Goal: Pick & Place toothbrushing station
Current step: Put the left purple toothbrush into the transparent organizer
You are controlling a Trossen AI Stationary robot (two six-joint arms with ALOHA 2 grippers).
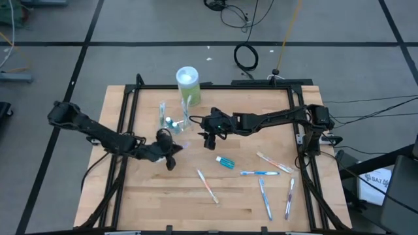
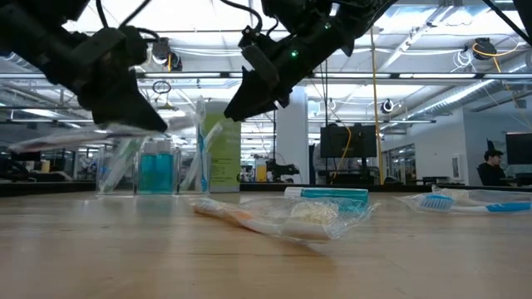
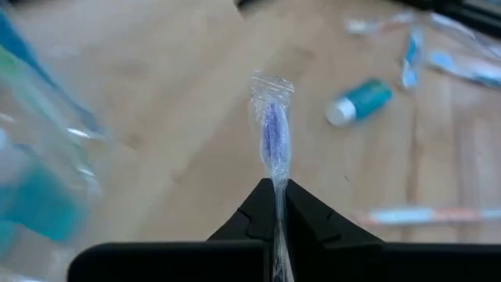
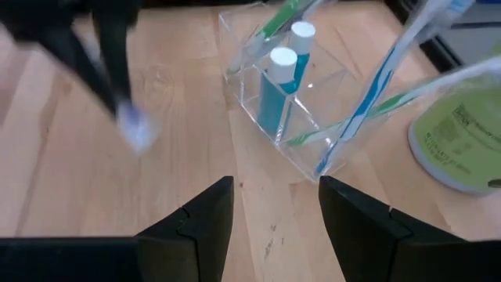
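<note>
Clearly the left gripper (image 3: 279, 186) pinches a light, slippery plastic-wrapped purple toothbrush (image 3: 273, 137) near its head; the right gripper (image 4: 274, 205) hangs partly open.

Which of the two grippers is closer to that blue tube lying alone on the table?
The right gripper hangs just up-table of the tube; the left gripper, holding a wrapped toothbrush, is farther to its side.

On the desk (image 1: 150, 202), the clear cup (image 1: 173, 121) stands toward the back with two tubes (image 4: 275, 86) and several toothbrushes inside it, and the lidded container (image 1: 187, 85) stands just behind it. The left tool (image 1: 171, 151), clamped on a wrapped toothbrush (image 3: 272, 137), hangs just in front of the cup, with the right tool (image 1: 210, 139), fingers apart, beside the cup on its right. A third tube (image 1: 225, 162) lies near the desk's middle, and loose toothbrushes (image 1: 274, 186) lie scattered across the front right.
</note>
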